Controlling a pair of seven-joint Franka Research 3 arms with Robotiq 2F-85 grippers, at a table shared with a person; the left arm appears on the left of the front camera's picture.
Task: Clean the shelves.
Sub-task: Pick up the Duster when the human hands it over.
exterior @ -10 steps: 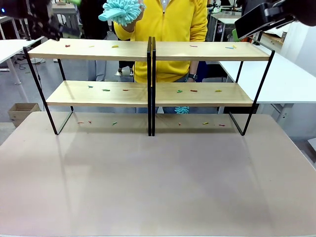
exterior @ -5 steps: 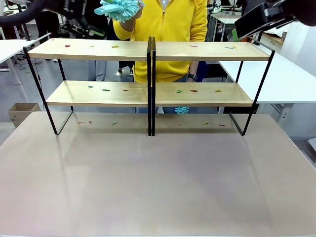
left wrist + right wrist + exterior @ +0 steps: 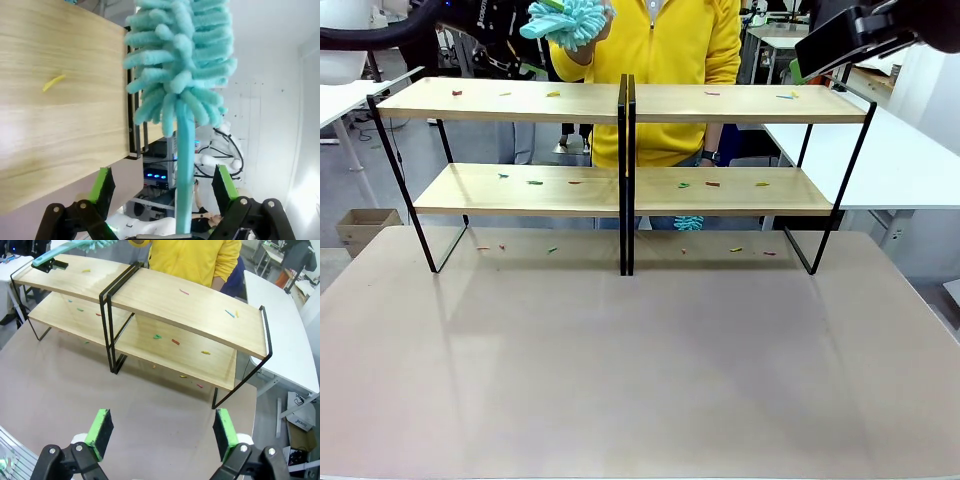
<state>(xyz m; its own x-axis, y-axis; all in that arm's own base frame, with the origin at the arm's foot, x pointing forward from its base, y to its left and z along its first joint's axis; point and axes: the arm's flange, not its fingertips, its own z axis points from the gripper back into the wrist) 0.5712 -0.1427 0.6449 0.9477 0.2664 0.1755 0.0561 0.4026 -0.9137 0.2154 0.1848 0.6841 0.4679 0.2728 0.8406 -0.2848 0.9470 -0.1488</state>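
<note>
The shelves (image 3: 720, 104) span the far part of the table, with small coloured scraps (image 3: 553, 94) strewn over both wooden tiers. Behind them a person in yellow (image 3: 670, 60) holds up a teal fluffy duster (image 3: 568, 18). My left gripper (image 3: 525, 28) hovers beside it, above the left top board. In the left wrist view the left gripper (image 3: 162, 187) is open, and the duster's handle (image 3: 184, 165) runs between the fingers (image 3: 102, 184) without touching them; the shelves (image 3: 50, 125) lie alongside. My right gripper (image 3: 161, 435) is open and empty, high over the shelves (image 3: 200, 310) at the right end (image 3: 810, 62).
More scraps (image 3: 735, 249) lie on the table under the racks. A second teal tuft (image 3: 688, 222) shows behind the lower tier. A white table (image 3: 890, 160) stands to the right and a cardboard box (image 3: 360, 228) sits on the floor at the left.
My left arm has swung rightward along the top of the shelves, up to the duster in the person's hand. The right arm has not moved.
</note>
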